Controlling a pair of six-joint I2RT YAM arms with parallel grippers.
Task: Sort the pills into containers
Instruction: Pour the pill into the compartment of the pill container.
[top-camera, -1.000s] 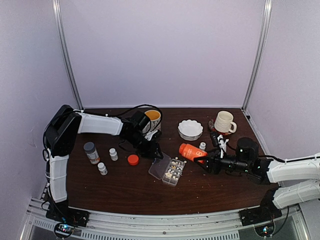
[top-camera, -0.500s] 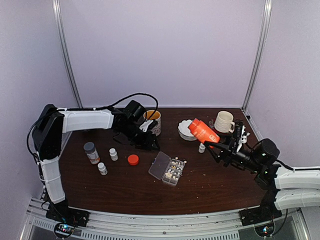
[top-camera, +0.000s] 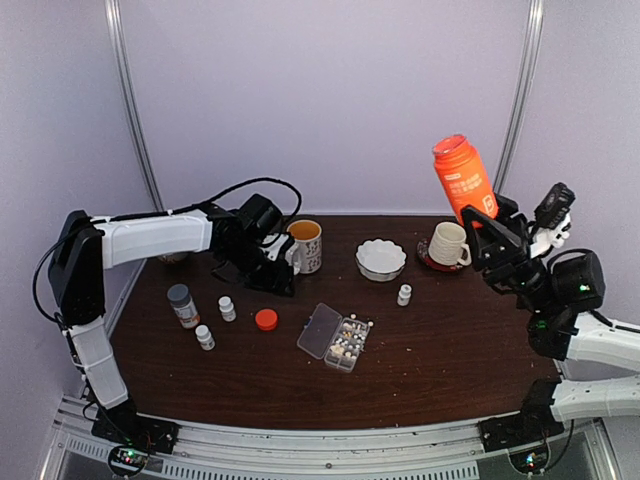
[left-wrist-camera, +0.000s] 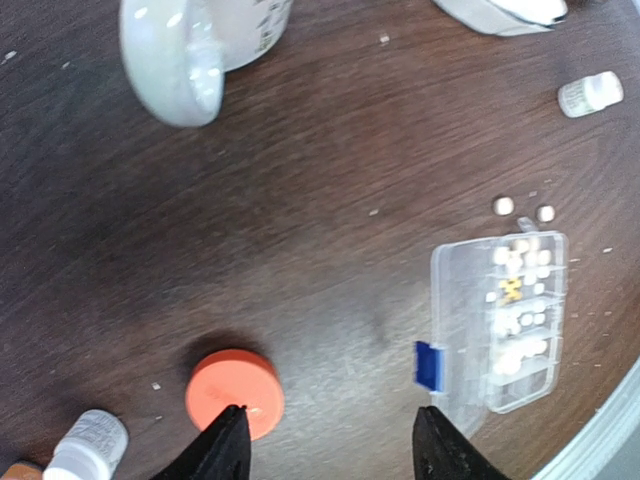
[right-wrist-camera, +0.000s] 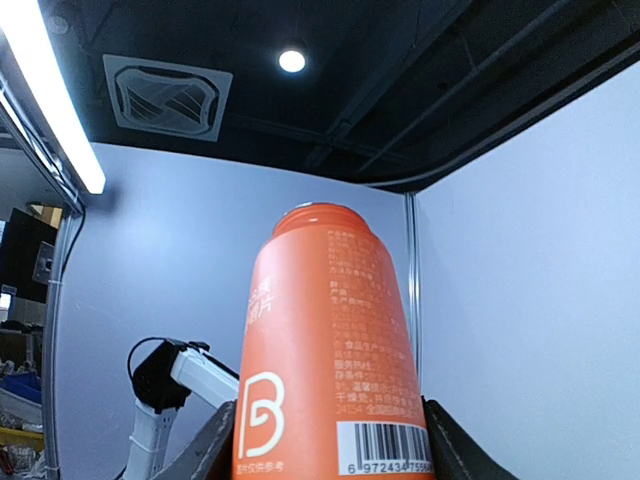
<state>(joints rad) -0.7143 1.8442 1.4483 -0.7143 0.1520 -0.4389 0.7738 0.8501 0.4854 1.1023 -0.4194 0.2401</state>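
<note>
Only left wrist shows left fingers apart; right fingers clamp orange bottle.

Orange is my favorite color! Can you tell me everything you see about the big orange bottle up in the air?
The orange bottle is tall and round and looks like plastic, with white writing, a big white logo and a barcode near its bottom. Its top looks open, with no cap. It is tilted to the left in the air, mouth up, high above the right side of the table. The right gripper squeezes its lower end; nothing else touches it.
</note>
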